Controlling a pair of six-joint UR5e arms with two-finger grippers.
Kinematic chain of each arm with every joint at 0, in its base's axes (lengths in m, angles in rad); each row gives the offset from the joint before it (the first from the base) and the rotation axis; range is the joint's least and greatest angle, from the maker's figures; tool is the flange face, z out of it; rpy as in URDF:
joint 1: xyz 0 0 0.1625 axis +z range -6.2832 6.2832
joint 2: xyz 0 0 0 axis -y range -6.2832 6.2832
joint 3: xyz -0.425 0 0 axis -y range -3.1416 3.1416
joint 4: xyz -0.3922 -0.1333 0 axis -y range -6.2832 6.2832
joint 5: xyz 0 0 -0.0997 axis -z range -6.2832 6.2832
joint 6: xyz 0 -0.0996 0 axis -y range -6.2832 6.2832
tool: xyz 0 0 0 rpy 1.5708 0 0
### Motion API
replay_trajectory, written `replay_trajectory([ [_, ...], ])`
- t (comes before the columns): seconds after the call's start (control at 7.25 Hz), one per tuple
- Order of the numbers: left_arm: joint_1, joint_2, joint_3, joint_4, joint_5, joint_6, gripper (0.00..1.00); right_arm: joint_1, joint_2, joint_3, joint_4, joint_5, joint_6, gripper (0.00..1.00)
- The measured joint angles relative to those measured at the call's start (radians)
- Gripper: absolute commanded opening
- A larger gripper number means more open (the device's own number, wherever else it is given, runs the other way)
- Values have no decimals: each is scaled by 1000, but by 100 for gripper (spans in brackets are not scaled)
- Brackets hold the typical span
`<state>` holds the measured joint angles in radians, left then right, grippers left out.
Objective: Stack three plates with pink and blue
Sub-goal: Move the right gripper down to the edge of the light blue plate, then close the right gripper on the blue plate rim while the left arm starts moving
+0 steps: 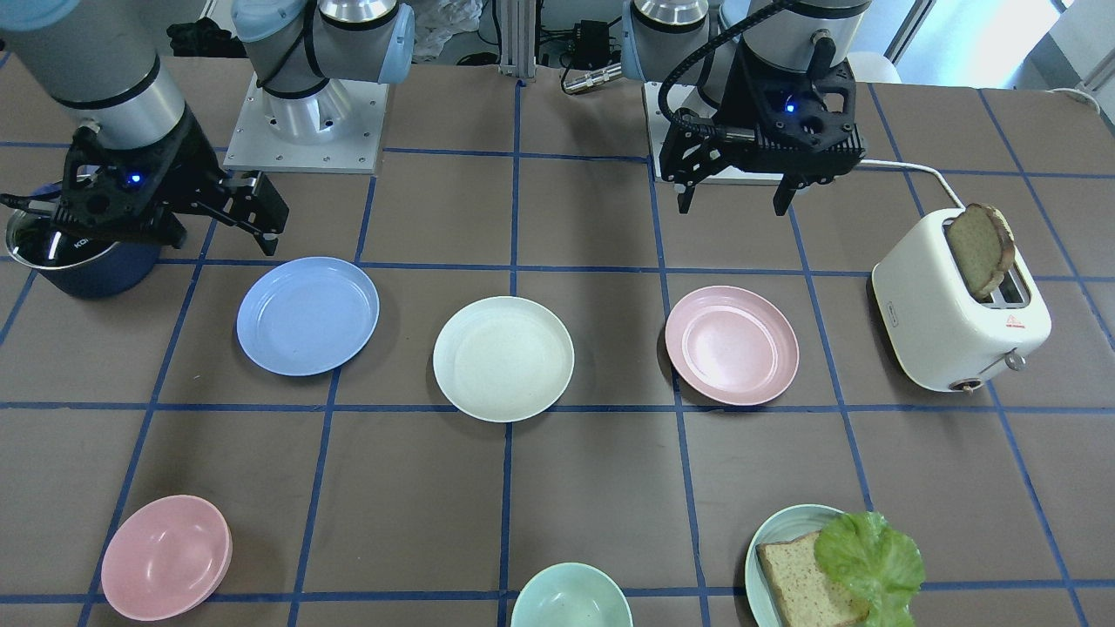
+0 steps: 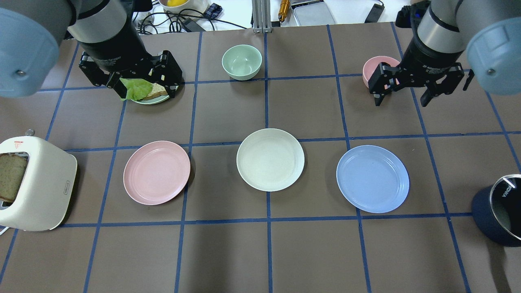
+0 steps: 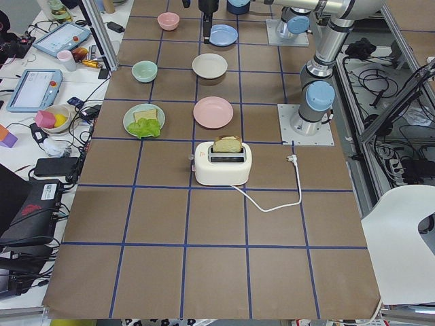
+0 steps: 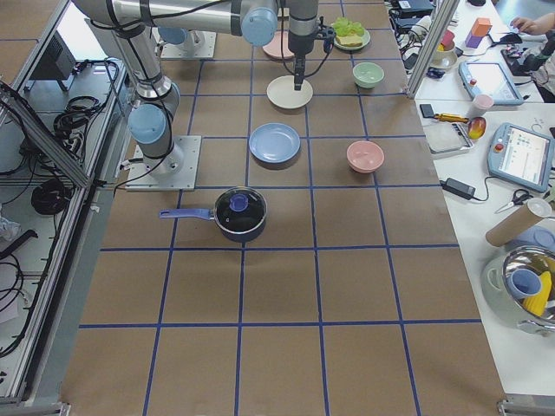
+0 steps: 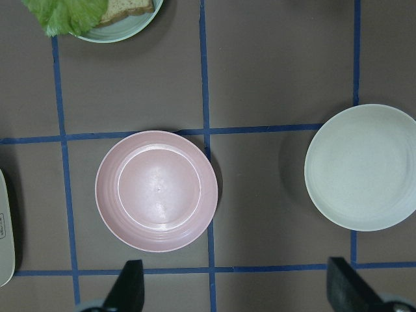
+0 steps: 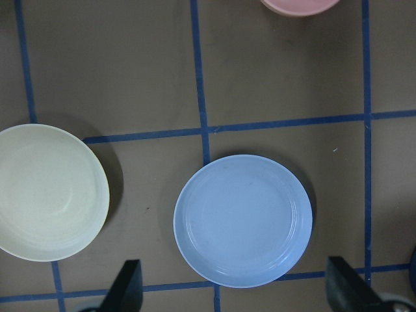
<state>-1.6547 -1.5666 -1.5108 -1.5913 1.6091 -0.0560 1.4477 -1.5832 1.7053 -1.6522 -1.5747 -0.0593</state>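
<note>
Three plates lay flat on the table in one row, each apart from the next, none stacked: pink plate (image 2: 156, 172) left, cream-white plate (image 2: 270, 159) middle, light blue plate (image 2: 372, 178) right. Left gripper (image 1: 734, 205) hung above the table near the pink plate, fingers wide apart, holding nothing. Right gripper (image 2: 401, 101) hung near the light blue plate, fingers likewise apart, holding nothing.

pink bowl (image 2: 376, 61) half behind right gripper (image 2: 401, 101) | pot (image 2: 498, 211) cut by frame edge
</note>
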Motion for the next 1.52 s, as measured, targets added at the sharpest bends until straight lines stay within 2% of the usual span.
replay_trajectory([
  [0.28, -1, -1, 0, 1, 0, 2, 100, -136, 1, 149, -108, 1, -141, 100],
  [0.69, -1, -1, 0, 0, 0, 6, 100, -219, 8, 407, -405, 0, -244, 100],
  [0.97, 0, -1, -1, 1, 0, 9, 100, -224, 35, 457, -463, 0, -253, 100],
  [1.52, 0, -2, 0, 1, 1, 11, 100, -226, 99, 465, -505, 1, -259, 100],
])
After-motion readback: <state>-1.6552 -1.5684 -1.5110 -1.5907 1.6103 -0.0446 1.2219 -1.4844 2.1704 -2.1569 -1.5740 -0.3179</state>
